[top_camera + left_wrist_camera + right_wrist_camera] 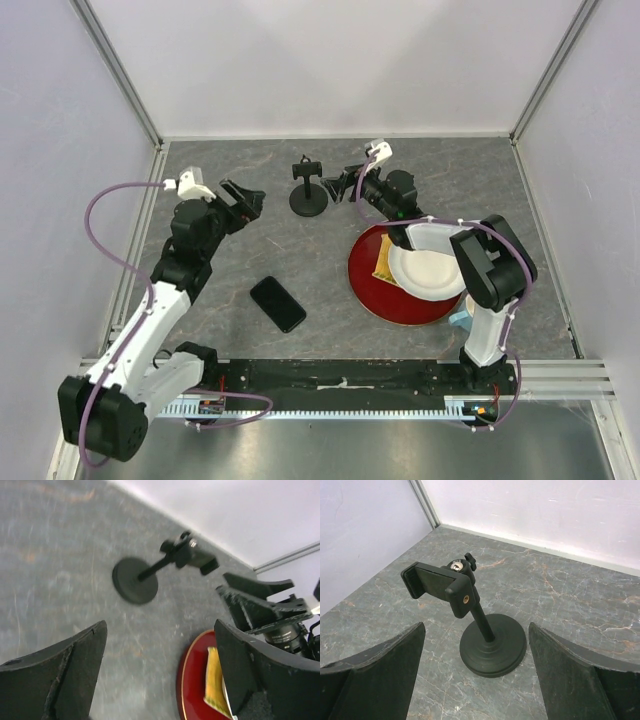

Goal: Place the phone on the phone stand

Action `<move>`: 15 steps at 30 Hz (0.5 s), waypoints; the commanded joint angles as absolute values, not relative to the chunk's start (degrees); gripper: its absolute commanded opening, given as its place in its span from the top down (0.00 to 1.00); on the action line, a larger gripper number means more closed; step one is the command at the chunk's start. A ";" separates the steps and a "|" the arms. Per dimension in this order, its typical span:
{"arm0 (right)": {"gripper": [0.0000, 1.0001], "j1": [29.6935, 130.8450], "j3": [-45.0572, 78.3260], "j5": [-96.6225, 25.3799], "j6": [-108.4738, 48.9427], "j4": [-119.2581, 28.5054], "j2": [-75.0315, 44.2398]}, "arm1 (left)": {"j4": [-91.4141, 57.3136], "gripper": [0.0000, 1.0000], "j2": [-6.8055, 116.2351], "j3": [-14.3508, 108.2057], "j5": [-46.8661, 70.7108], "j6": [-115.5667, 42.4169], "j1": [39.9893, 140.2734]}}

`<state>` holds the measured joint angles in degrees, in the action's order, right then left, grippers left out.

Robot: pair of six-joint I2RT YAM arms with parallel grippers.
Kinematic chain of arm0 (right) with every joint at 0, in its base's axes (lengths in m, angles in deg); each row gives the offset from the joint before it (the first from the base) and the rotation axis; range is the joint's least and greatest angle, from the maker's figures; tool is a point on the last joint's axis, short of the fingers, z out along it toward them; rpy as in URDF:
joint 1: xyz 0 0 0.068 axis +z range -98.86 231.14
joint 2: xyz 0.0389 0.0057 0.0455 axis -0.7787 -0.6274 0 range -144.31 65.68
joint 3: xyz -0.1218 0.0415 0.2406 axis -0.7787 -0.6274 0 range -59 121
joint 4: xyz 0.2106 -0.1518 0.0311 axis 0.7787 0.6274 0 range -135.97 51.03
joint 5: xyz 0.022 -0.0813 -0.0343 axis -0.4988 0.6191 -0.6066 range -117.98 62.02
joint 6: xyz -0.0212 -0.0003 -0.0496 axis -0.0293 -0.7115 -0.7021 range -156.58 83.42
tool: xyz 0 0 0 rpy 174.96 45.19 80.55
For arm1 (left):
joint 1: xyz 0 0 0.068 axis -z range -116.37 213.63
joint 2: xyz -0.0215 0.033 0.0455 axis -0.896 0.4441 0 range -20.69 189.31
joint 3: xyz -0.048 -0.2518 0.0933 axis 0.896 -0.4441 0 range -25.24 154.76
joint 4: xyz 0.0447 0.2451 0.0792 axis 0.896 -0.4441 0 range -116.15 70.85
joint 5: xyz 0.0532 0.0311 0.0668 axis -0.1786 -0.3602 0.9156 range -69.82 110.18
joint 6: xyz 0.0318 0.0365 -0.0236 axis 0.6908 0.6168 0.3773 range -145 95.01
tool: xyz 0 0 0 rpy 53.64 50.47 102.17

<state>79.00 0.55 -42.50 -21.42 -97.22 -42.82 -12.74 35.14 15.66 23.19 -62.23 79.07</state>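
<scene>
We see the phone lying flat on the grey marbled bench, screen dark, on the near left part of the surface. It sits well apart from both hands and from the phone stand, and nothing touches it.

The phone stand is upright towards the back of the bench, its round base flat on the surface, a thin post rising from it and a small clamp head on top. The clamp head holds nothing.

Our left hand hangs just left of the stand with its jaws spread wide and nothing between them. In the left wrist view its two dark fingers frame the picture, and the stand shows in the gap beyond them, somewhat blurred.

Our right hand is just right of the stand, pointing at it, also with its jaws wide apart and gripping nothing. From the right wrist view the fingers stand on either side of the stand, whose base lies near them but clear of both.

To the right of the phone a red plate rests on the bench with a smaller white plate on top of it. A yellow item lies on the red plate at the white plate's left edge; we cannot tell what it is
</scene>
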 commanded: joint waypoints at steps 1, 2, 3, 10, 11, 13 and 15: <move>0.09 78.74 -1.51 -42.40 -23.22 -95.72 -37.77 | -41.36 0.06 30.64 19.49 24.76 -77.72 78.93; 0.08 78.65 -2.39 -42.05 -23.57 -95.54 -37.24 | -47.05 0.05 30.46 19.67 24.14 -81.47 78.92; 0.09 78.57 -2.75 -41.09 -24.01 -95.19 -36.80 | -48.49 0.05 30.46 19.50 22.83 -82.29 79.01; 0.08 78.56 -3.10 -39.67 -27.35 -93.70 -35.13 | -58.43 0.04 34.23 15.11 17.09 -85.36 80.85; 0.08 78.56 -3.10 -39.58 -27.61 -93.70 -35.13 | -59.22 0.04 34.59 14.49 17.63 -86.68 81.55; 0.08 78.48 -3.01 -39.15 -28.23 -93.35 -34.95 | -62.65 0.03 36.08 13.52 19.90 -91.32 84.01; 0.08 78.56 -2.84 -38.62 -28.84 -92.91 -34.86 | -65.11 0.03 38.62 13.60 21.66 -94.07 87.25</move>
